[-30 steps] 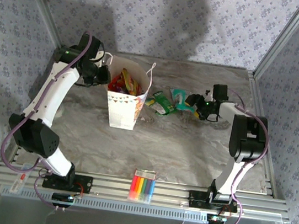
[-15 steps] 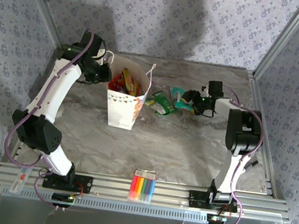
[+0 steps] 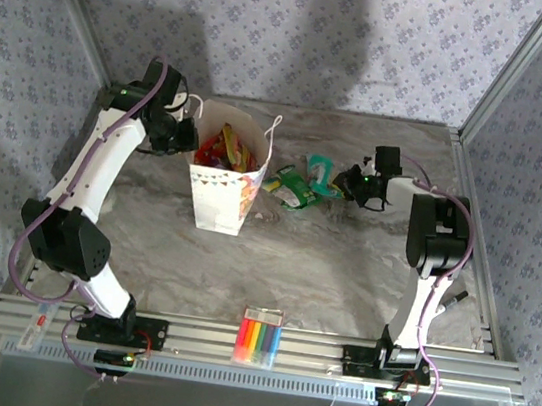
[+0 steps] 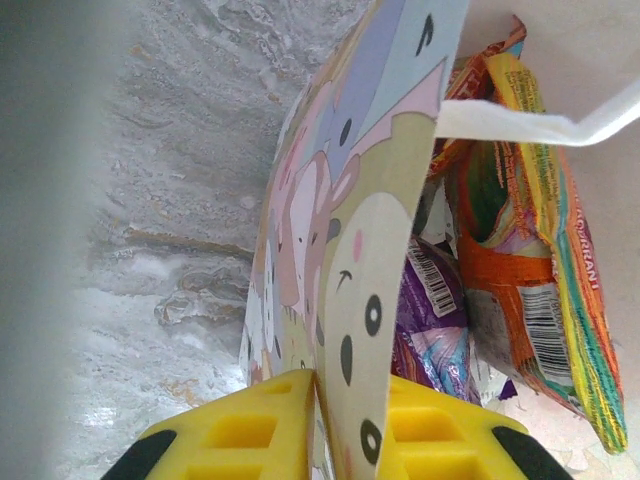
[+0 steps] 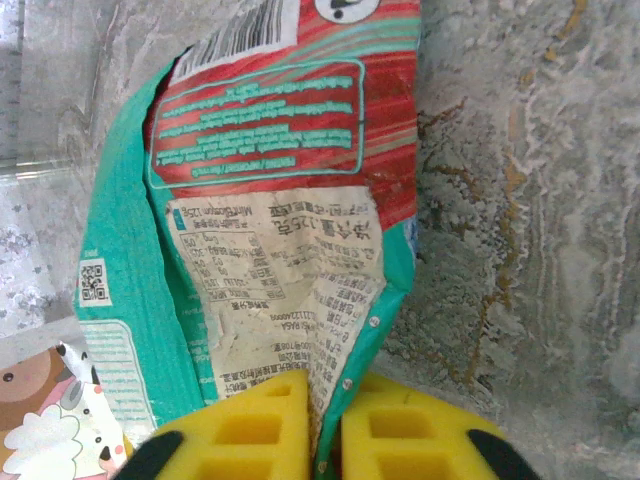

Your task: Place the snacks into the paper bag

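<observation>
White paper bag [image 3: 224, 191] standing upright on the counter [image 3: 332, 272], left of centre, mouth open; an orange packet [image 4: 520, 300] and a purple packet [image 4: 435, 330] sit inside among other foil wrappers. The left end effector [image 4: 318, 425] is closed on the bag's left wall, with one yellow finger on each side of the paper. A green packet [image 3: 293, 188] lies flat on the counter just right of the bag, with the teal packet [image 3: 321, 175] beside it, further right. The right end effector [image 5: 325, 425] is pinched tight on the teal packet's edge, its yellow fingers nearly meeting with the foil between them; the packet's printed back panel faces the wrist camera. Rainbow-striped marker pack [image 3: 260, 338] at the near edge of the counter, well apart from the bag
</observation>
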